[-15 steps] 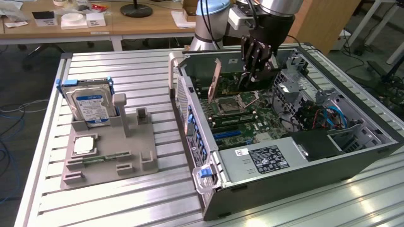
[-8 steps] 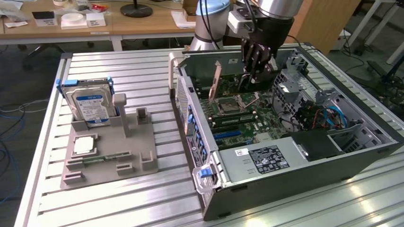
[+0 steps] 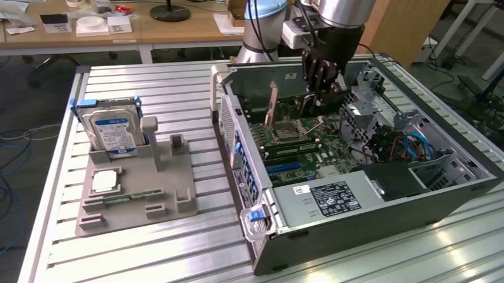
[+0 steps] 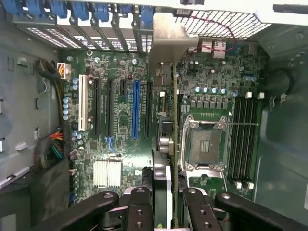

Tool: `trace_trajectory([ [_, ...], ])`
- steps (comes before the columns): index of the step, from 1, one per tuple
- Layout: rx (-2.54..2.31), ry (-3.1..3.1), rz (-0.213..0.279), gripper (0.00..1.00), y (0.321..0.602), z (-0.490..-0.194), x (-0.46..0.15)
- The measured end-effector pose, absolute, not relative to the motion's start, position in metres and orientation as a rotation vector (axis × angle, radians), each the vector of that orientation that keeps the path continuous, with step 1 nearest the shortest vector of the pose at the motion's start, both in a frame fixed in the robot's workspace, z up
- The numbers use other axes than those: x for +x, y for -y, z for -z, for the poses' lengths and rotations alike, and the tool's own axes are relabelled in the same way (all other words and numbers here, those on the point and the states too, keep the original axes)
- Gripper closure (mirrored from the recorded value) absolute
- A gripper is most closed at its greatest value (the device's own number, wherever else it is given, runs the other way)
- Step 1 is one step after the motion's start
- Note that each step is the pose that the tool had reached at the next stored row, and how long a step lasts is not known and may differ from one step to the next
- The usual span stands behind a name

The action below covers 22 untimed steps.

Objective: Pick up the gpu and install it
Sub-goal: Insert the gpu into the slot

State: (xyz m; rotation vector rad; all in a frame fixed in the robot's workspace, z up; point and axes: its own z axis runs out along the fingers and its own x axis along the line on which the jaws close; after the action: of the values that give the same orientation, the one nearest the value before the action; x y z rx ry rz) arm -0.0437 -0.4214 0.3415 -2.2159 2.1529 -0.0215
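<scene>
Green flat gpu [image 4: 169,120] in pincer [image 4: 166,202]

1. The claw [image 4: 166,202] grips the gpu [image 4: 167,125] edge-on, its black fingers [image 4: 139,209] pressed to both faces.
2. The gpu's silvery bracket [image 4: 166,41] is still clear of the case's rear slots.
3. Just beside lie a blue slot [image 4: 135,108] and the empty processor socket [image 4: 206,144].

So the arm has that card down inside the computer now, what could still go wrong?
The gpu, held edge-on between the fingers, could land between slots and not in one; several narrow slots lie side by side on the motherboard.

Its metal bracket might catch the slotted rear wall of the case.

A tilted card may be forced against the CPU socket close beside it.
</scene>
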Motion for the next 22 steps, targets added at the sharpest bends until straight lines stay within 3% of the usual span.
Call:
trace_trajectory([
  [22,-2.147,-2.238,0.011,0.72,0.424,-0.311,-0.048],
])
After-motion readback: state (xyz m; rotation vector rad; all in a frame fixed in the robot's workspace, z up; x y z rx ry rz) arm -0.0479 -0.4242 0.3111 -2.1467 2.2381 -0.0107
